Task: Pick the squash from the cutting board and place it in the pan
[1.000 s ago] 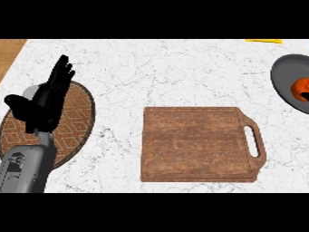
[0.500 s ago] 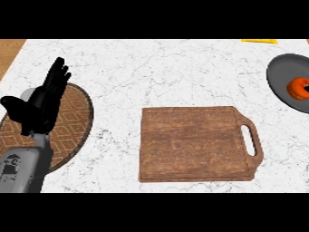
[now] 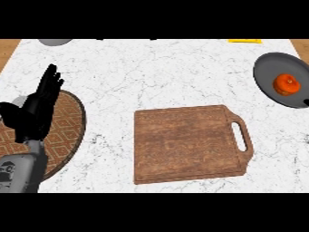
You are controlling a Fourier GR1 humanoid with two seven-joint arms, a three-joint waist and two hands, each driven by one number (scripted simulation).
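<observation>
Task status: the placement appears complete. The squash point(image 3: 287, 84), a small orange item, lies inside the grey pan point(image 3: 270, 68), which sits on the marble counter point(image 3: 163, 72) at roughly 2 o'clock from the view's centre, close to the right edge. The wooden cutting board point(image 3: 183, 145), located at about 5 o'clock from centre with its handle slot facing 3 o'clock, carries nothing on its visible surface. The board and the pan are well apart. The left hand point(image 3: 33, 113) shows at 9 o'clock, fingers straight and pointing up, holding nothing; it rests above a round woven mat point(image 3: 66, 131) and takes no part in the transfer. Of the right hand only a small dark shape at the pan's 5 o'clock rim, against the frame's right edge, is visible; whether this is the hand or the pan's handle cannot be told, so the state of that hand cannot be told either. Judgement: the pick and the placement are done; what may remain is clearing the right arm away from the pan.
</observation>
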